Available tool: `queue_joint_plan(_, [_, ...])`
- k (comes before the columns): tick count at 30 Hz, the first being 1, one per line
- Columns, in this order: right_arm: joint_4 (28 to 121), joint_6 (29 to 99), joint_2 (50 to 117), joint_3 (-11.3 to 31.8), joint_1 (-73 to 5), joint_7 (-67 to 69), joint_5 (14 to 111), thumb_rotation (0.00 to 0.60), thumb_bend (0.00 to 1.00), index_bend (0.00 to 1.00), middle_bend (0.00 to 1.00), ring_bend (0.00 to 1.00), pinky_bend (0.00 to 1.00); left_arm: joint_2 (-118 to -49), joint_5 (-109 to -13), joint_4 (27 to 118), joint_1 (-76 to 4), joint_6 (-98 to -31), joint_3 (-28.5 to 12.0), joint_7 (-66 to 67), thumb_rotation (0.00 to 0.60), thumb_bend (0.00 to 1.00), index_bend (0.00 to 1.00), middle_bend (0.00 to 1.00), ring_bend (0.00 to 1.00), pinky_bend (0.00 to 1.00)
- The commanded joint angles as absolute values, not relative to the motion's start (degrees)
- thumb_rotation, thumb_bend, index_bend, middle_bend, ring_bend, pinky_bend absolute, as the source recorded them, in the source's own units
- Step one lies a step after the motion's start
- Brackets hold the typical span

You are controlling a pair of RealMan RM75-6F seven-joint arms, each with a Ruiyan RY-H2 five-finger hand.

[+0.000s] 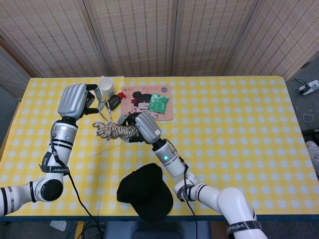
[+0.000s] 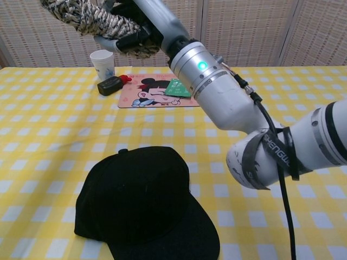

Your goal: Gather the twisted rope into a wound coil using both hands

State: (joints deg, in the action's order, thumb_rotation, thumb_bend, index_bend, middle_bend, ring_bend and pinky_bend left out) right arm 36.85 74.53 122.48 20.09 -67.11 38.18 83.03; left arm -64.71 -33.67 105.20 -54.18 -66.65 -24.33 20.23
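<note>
Rope: the twisted rope (image 1: 115, 130) is being held up above the yellow checked table (image 1: 239, 124), between the two arms. Most of it is sitting in a thick bundle of loops. In the chest view the bundle is showing at the top left, high over the table.

Right hand: the right hand (image 1: 141, 125) is wrapping around one end of the bundle and gripping it tight.

Left hand: the left hand (image 1: 75, 99) is moving down and away to the side. A thin loose strand is running from the bundle up to its fingers. It looks like it is pinching that end, with the other fingers curling in.

How far along: I am guessing most of the winding is done, because the loops are lying together in one bunch. The loose tail is the part that is left. It needs to be wrapped around the bundle or tucked in.

Cup: a white paper cup (image 1: 105, 87) is standing near the far edge, just beside the left hand. I cannot tell if anything is in it.

Mat: a pink picture mat (image 1: 144, 99) is lying flat, with a green packet (image 1: 159, 103) on it and a small black and red thing (image 1: 116, 101) at its corner.

Cap: a black cap (image 2: 142, 203) is sitting near the front edge, well apart from the rope.
</note>
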Motion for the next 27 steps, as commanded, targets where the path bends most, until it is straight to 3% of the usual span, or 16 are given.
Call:
queue_joint_plan(1, [37.0,74.6,122.5,20.2,-67.1,38.4,83.1,0.600,0.24,0.98,0.75,0.65,0.68,-64.5,-31.1,104.6,-54.8,-66.7,-24.0,22.3,0.600,0.35,0.74,1.00,1.00,1.00])
queue_joint_plan(15, [37.8,74.8,122.4,20.3,-66.9,38.9,83.6,0.600,0.24,0.98,0.75,0.65,0.68,-64.5,-25.1,103.4,-56.6,-68.0,-22.2,31.0,0.600,0.35,0.66,1.00,1.00,1.00])
queue_joint_plan(21, [38.1,75.0,122.3,20.3,-66.6,39.0,83.7,0.600,0.24,0.98,0.75,0.65,0.68,-63.8,-23.2,103.3,-57.0,-67.4,-21.7,33.2,0.600,0.34,0.51,1.00,1.00,1.00])
queue_joint_plan(27, [38.5,75.0,122.0,20.2,-66.4,39.0,83.9,0.600,0.24,0.98,0.75,0.65,0.68,-62.8,-21.2,103.6,-57.3,-66.3,-21.5,34.5,0.600,0.34,0.27,1.00,0.98,1.00])
